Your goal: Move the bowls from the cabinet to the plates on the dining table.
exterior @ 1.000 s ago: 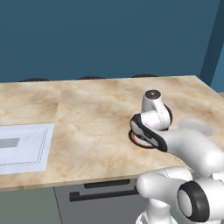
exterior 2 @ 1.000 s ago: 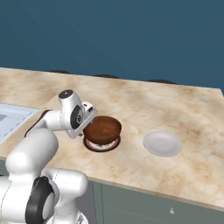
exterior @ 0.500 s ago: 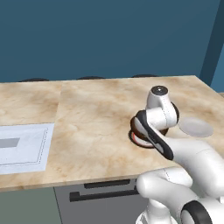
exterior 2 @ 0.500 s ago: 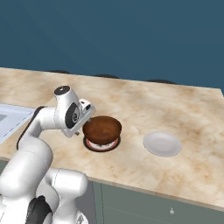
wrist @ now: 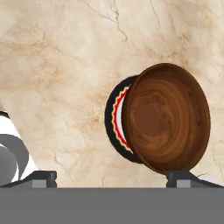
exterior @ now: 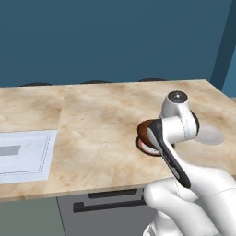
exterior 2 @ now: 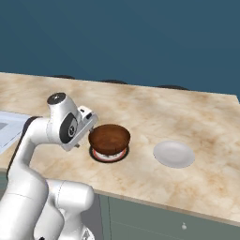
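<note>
The dark reddish-brown wooden bowl (exterior 2: 109, 138) (wrist: 165, 118) stands upright on a red-rimmed plate (exterior 2: 108, 156) (wrist: 117, 117) on the beige marble dining table (exterior 2: 187, 112) (exterior: 92, 120). My gripper (wrist: 113, 178) (exterior 2: 92, 123) hangs just above and to the left of the bowl, open, with nothing between its fingertips (wrist: 44, 176). In the left base view my hand covers most of the bowl (exterior: 146, 130). A second, pale round plate (exterior 2: 174, 153) (exterior: 210, 135) lies bare to the right. The cabinet is in view.
A pale rectangular mat (exterior: 23, 152) (exterior 2: 7, 123) lies on the table at the left. Grey-green drawers (exterior 2: 183, 220) run under the table's near edge. Dark chair tops (exterior: 97, 82) show along the far edge, before a blue wall.
My hand has drawn back a little from the bowl, away to its left side. The bowl stays on its plate and the jaws stay open.
</note>
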